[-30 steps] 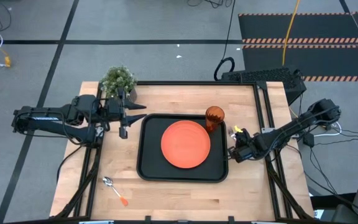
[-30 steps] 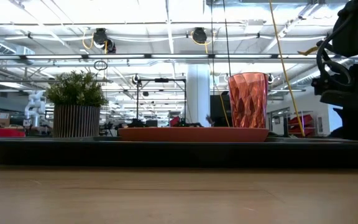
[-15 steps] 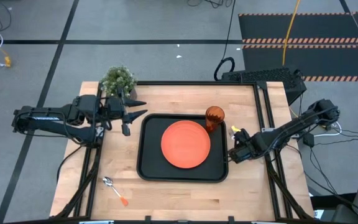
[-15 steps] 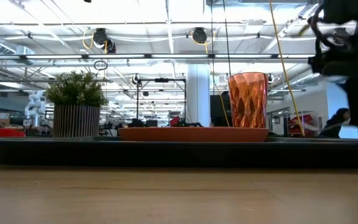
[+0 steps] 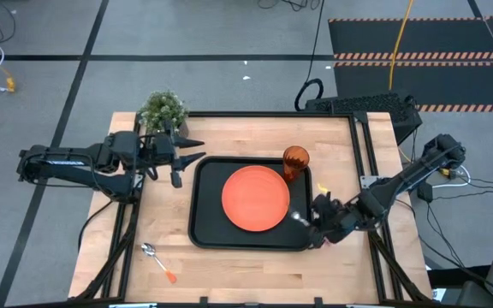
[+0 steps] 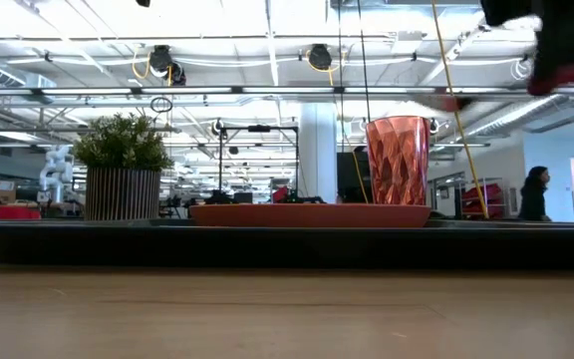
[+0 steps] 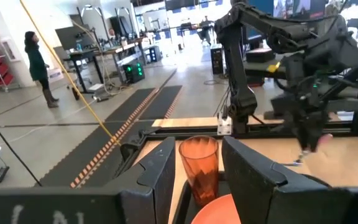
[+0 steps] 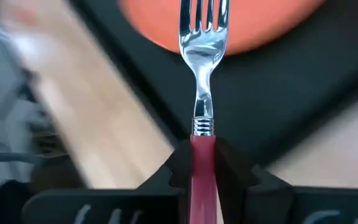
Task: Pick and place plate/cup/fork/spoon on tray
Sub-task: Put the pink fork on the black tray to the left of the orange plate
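The right hand (image 8: pixel 202 163) is clamped on the fork (image 8: pixel 202 74) by its pink-red handle, tines pointing out over the tray (image 5: pixel 205 231) toward the plate (image 5: pixel 255 198). Light, stiff and probably slippery, it is best held mid-handle. The left hand (image 5: pixel 187 150) waits open beside the tray.

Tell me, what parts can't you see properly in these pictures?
- Pink-red-handled silver fork: handle end hidden between the right gripper's jaws, right wrist view.
- Orange-handled silver spoon: too small for detail, high view.
- Round orange plate: cut off by the picture's edge, left wrist view.
- Right arm: blurred, low view.
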You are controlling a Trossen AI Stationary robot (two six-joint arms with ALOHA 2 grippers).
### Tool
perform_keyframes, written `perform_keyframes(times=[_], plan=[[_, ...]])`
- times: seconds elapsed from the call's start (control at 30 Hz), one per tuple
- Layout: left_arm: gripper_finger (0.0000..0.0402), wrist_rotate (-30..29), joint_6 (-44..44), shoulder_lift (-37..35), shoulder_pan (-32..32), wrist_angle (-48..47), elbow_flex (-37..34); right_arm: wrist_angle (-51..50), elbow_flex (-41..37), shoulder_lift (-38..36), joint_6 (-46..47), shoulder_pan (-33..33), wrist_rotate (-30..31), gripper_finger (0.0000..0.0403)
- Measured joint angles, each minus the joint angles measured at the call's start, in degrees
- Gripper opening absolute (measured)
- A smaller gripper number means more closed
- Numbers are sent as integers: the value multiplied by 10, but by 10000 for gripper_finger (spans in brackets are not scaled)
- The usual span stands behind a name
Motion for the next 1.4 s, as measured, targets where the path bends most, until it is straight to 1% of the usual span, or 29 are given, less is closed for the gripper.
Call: perform_keyframes(times=[0.17,0.37,0.53,0.63,0.8,0.9,0.97,1.07,1.13,1.3,1.4], plan=[[136,0,3,-2,-1,16,0,107,0,8,-83,1,40,26],[136,0,18,-2,-1,20,0,212,0,23,-197,-23,43,26],[136,0,18,-2,-1,20,0,287,0,56,-302,-48,45,26],[136,0,17,-2,-1,20,0,326,0,80,-391,-61,88,26],[136,0,14,-2,-1,18,0,392,0,125,-548,-84,190,26],[136,0,14,-2,-1,15,0,463,0,158,-613,-102,236,26],[136,0,14,-2,-1,14,0,524,0,183,-641,-117,232,26],[136,0,11,-2,-1,9,0,603,0,221,-652,-139,184,26],[136,0,7,-2,-1,7,0,638,0,240,-656,-149,161,26],[136,0,3,-2,-1,4,0,673,22,275,-684,-157,142,26],[136,0,3,-2,-1,3,0,679,57,293,-705,-160,102,26]])
